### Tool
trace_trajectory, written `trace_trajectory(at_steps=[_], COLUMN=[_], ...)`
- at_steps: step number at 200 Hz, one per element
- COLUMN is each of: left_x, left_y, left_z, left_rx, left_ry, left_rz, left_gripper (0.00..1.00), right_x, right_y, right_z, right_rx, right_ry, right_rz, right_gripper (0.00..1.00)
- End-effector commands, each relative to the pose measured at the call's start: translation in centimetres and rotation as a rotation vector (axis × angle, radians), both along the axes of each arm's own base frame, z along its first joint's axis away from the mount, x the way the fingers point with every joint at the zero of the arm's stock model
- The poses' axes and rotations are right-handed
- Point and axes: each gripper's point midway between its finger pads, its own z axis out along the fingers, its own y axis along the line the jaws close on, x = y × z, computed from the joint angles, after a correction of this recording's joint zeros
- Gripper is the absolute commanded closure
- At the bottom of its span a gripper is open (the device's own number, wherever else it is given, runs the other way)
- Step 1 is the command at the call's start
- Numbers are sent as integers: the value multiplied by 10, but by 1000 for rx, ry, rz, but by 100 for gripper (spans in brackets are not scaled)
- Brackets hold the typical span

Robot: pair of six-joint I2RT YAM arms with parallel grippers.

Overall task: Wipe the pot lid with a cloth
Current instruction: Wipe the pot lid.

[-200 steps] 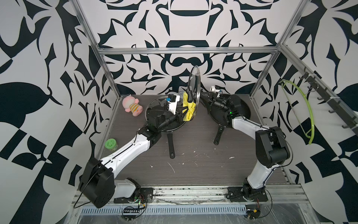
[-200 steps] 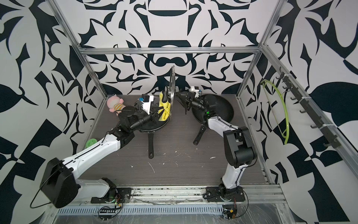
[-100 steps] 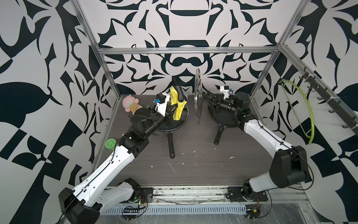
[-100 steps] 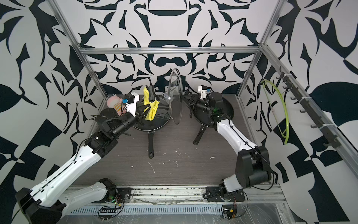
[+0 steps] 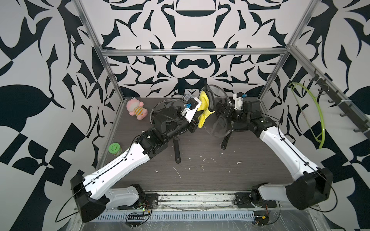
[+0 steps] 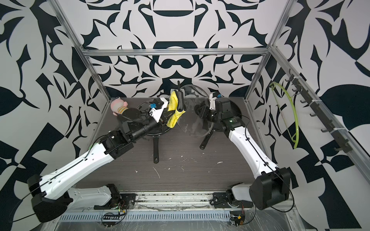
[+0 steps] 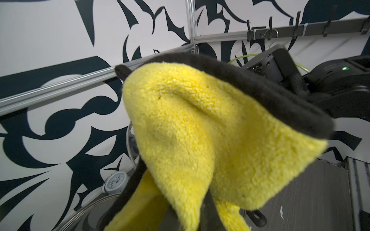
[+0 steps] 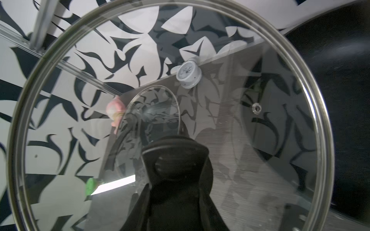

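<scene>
Swung in since half a second back: the left gripper point(image 7: 190, 218) is clamping tight on the fluffy yellow cloth point(image 5: 204, 109), black-edged, bunched up against the round glass pot lid point(image 5: 220, 124). Meanwhile the right gripper point(image 8: 176, 196) is pinching the black knob point(image 8: 176, 160), holding that steel-rimmed lid tilted above the table point(image 5: 200, 176).

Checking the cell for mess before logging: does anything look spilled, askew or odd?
White flecks lie scattered across the front half of the table, like crumbs or scrapes. The lid is held on edge above the table, but that suits wiping. Nothing else looks spilled or broken.
</scene>
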Motion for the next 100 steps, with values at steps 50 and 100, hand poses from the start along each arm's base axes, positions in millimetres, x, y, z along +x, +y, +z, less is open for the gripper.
trace_trajectory(at_steps=[50, 100], left_x=[24, 42], left_y=[-59, -62], left_z=[-63, -98], left_rx=[-40, -24], left_ry=[342, 442], left_rz=[53, 161], left_gripper=[100, 100], right_x=[-5, -4], right_y=[-4, 4], right_z=[132, 139], right_rx=[-286, -294], right_ry=[-563, -608], right_rz=[-40, -12], right_gripper=[100, 100])
